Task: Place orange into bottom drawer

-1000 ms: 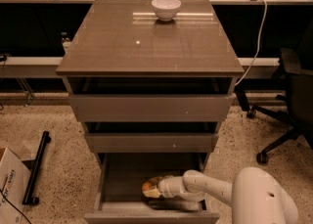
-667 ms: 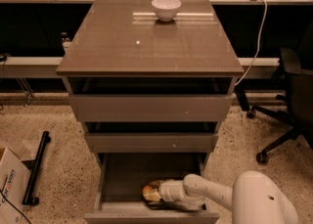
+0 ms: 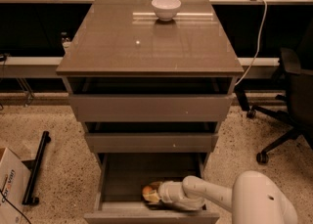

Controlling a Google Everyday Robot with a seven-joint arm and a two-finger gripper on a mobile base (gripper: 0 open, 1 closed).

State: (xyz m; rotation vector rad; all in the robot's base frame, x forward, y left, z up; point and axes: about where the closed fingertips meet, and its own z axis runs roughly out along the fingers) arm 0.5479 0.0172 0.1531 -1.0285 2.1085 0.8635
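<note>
The bottom drawer (image 3: 120, 171) stands pulled out, its floor open to view, so the opening step looks done. The arm (image 3: 208, 196) reaches in from the drawer's front right corner, low over the front edge, and the gripper (image 3: 156, 192) lies inside the drawer near the front edge, about midway between the left and right walls. The orange (image 3: 147, 192) sits right at the gripper's tip, inside the drawer walls and very low, at or just above the floor; I cannot tell whether it rests on the floor or hangs a little over it. Nor can I tell whether the gripper is pinching the orange or only lying against it, as the two run together there. By my judgement the carry is finished and the task is close to its end: the orange is already within the right drawer, not in either of the two shallower drawers above. What seems left is to draw the arm back out over the front edge without nudging the fruit. The bowl (image 3: 166, 8) stands apart on the surface (image 3: 146, 52) near its back edge and plays no part here.
</note>
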